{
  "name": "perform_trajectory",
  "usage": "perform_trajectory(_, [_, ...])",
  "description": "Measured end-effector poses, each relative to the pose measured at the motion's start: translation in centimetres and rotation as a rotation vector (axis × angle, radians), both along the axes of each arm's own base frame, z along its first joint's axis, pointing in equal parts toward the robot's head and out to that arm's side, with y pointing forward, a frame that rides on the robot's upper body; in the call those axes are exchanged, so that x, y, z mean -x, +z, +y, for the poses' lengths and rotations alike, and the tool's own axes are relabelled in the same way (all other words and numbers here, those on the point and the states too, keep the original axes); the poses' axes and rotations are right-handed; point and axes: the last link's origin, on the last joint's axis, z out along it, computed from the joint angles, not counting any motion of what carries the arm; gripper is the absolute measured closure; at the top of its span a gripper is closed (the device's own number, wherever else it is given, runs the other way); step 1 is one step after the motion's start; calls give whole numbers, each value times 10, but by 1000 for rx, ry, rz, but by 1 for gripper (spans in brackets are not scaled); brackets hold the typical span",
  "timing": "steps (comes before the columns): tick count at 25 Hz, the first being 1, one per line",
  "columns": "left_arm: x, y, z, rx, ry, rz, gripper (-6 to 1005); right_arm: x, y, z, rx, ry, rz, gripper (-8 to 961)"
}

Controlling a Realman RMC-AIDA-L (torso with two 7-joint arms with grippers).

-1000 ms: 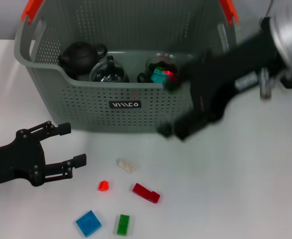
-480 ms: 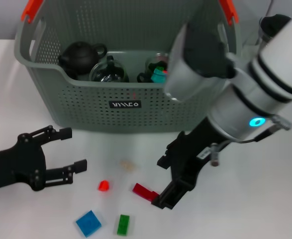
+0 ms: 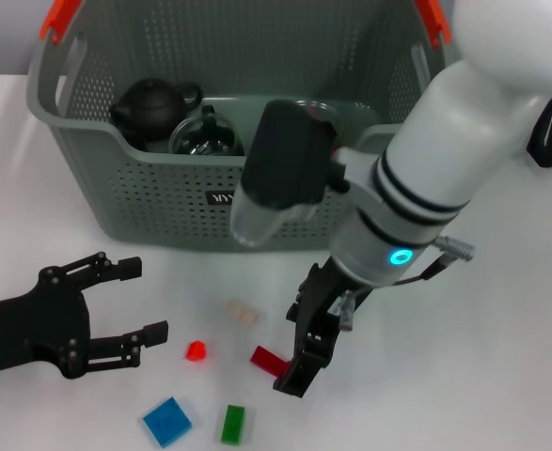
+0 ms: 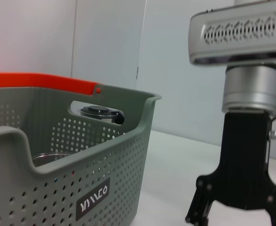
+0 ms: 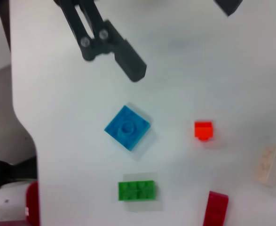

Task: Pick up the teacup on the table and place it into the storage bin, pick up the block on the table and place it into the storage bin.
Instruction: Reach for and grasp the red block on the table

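Note:
The grey-green storage bin (image 3: pixel 163 188) stands at the back of the table and also fills the near side of the left wrist view (image 4: pixel 58 188). Inside it are a black teapot (image 3: pixel 151 101) and a glass teacup (image 3: pixel 200 136). Loose blocks lie on the table in front: cream (image 3: pixel 241 313), small red (image 3: pixel 197 350), dark red (image 3: pixel 266 357), blue (image 3: pixel 167 421) and green (image 3: pixel 232 424). My right gripper (image 3: pixel 296 349) hangs open just beside the dark red block, fingers spread (image 4: pixel 236 214). My left gripper (image 3: pixel 133 301) hangs open above the table at the left, empty.
The right wrist view looks down on the blue block (image 5: pixel 127 127), green block (image 5: pixel 138 190), small red block (image 5: pixel 203 130), cream block (image 5: pixel 269 164) and dark red block (image 5: pixel 216 208). The bulky white right arm (image 3: pixel 445 160) covers the bin's right front.
My right arm swung from the bin's right side down and leftward to the table, ending over the dark red block. The left gripper has hardly shifted.

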Motion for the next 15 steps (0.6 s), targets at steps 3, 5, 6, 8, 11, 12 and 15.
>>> perform_trajectory(3, [0, 0, 0, 1, 0, 0, 119, -3, -9, -3, -7, 33, -15, 9])
perform_trajectory(5, [0, 0, 0, 0, 0, 0, 120, -6, -15, -6, -14, 45, -23, 9])
perform_trajectory(6, [0, 0, 0, -1, 1, 0, 120, -7, -17, -7, -19, 50, -26, 9])
perform_trajectory(8, [0, 0, 1, -1, 1, 0, 120, -10, -21, -9, -24, 52, -33, 9])
perform_trajectory(11, [0, -1, 2, -1, 0, 0, 121, -13, -26, -10, -37, 49, -38, 9])
perform_trajectory(12, [-1, -1, 2, -1, -1, 1, 121, -14, -27, -10, -42, 48, -37, 8])
perform_trajectory(15, [-1, -1, 2, 0, -1, 1, 122, -16, -29, -10, -52, 40, -30, 8])
